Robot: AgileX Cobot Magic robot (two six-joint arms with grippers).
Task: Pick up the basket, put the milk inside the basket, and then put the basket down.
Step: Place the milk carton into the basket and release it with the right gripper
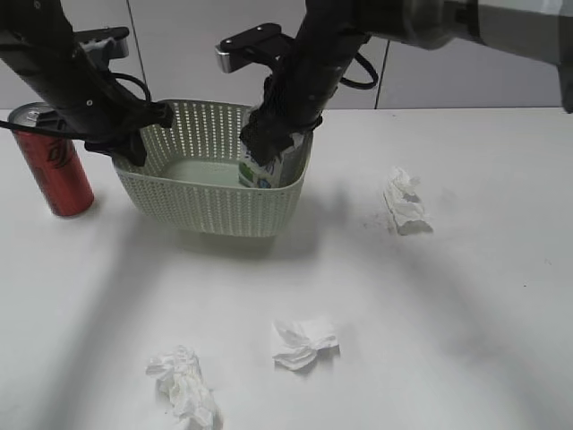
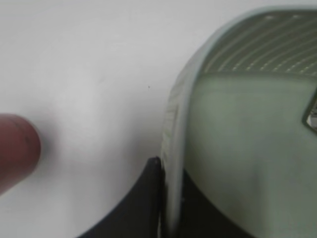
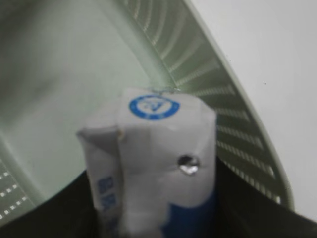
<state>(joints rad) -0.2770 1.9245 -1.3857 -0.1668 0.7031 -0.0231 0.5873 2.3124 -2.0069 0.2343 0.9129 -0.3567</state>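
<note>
The pale sage-green basket point(image 1: 215, 210) sits at the back left of the white table, its left side tilted up a little. My left gripper point(image 1: 134, 143) is shut on the basket's left rim point(image 2: 173, 148), one finger outside and one inside the wall. My right gripper point(image 1: 269, 134) is shut on the milk point(image 1: 261, 170), a white carton with blue print, and holds it inside the basket near the right wall. In the right wrist view the milk point(image 3: 153, 158) fills the jaws above the basket floor point(image 3: 59, 89).
A red soda can point(image 1: 54, 161) stands left of the basket, close to my left arm; it also shows in the left wrist view point(image 2: 15, 148). Crumpled white tissues lie at the right point(image 1: 405, 202), front middle point(image 1: 304, 343) and front left point(image 1: 186, 385).
</note>
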